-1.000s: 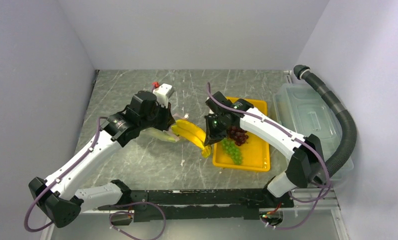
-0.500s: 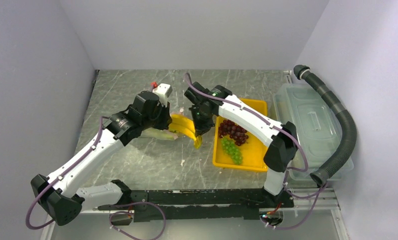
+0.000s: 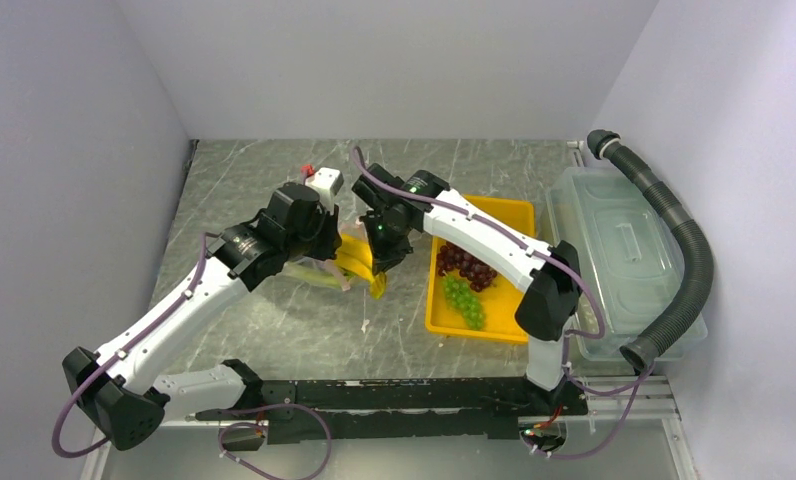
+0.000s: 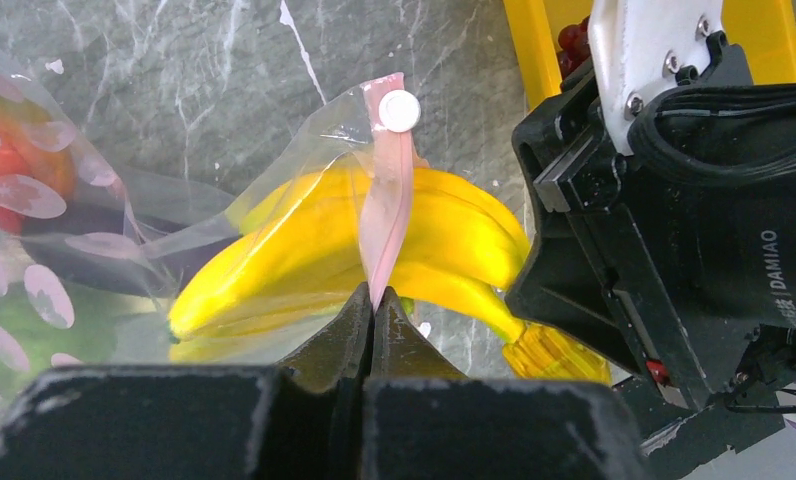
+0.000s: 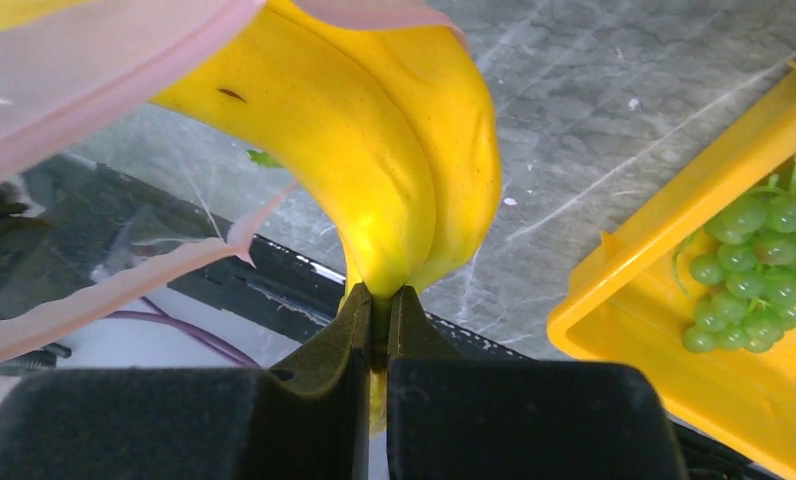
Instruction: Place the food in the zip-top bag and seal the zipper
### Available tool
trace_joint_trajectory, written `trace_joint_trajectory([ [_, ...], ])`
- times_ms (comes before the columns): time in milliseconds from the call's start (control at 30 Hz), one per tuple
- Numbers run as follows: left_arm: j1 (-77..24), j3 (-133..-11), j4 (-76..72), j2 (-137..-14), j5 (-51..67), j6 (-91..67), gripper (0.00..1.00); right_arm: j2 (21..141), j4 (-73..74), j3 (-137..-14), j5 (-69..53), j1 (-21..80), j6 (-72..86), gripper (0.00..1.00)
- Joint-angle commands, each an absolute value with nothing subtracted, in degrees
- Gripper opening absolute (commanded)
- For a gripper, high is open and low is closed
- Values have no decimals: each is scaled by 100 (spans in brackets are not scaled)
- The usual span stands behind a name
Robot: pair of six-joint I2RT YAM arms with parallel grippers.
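Right fingers [image 5: 346, 335] pinch bananas [image 5: 394, 150]; left [image 4: 336, 335], zipper [image 4: 386, 205]

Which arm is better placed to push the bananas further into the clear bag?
Right. The right tool is shut on the stem end of the bananas, and their other end already lies inside the bag. The left tool pinches the pink zipper, holding the mouth open.
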State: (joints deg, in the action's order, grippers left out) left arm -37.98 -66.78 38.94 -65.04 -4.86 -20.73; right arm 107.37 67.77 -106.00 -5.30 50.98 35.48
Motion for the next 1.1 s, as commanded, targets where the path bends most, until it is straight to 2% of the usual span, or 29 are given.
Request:
trace_joint_trajectory([
  [0,-3849,-6915,3806,-6521,-374,-2149,0,10775,6211,-11161,-884,5191,3522,0],
  [200,-3845,-6920,3814,-6513,-372,-2136,0,10966,6059,-11364,-764,5244,3388,7],
  [233,-3849,-6925,3820,-6508,-385,-2128,0,10961,5998,-11342,-732,5247,3366,13],
  [333,-3844,-6922,3814,-6483,-411,-2127,0,10910,5815,-11257,-602,5247,3307,21],
  [500,-3850,-6920,3831,-6453,-463,-2123,0,10527,5264,-10774,-319,5247,3304,48],
  [567,-3849,-6923,3833,-6439,-495,-2112,0,10355,4991,-10513,-234,5243,3289,55],
  [767,-3839,-6908,3832,-6403,-611,-2109,0,9704,4512,-9718,-73,5247,3305,57],
  [1067,-3824,-6903,3834,-6432,-690,-2109,0,8384,3575,-8087,-766,5259,3696,53],
])
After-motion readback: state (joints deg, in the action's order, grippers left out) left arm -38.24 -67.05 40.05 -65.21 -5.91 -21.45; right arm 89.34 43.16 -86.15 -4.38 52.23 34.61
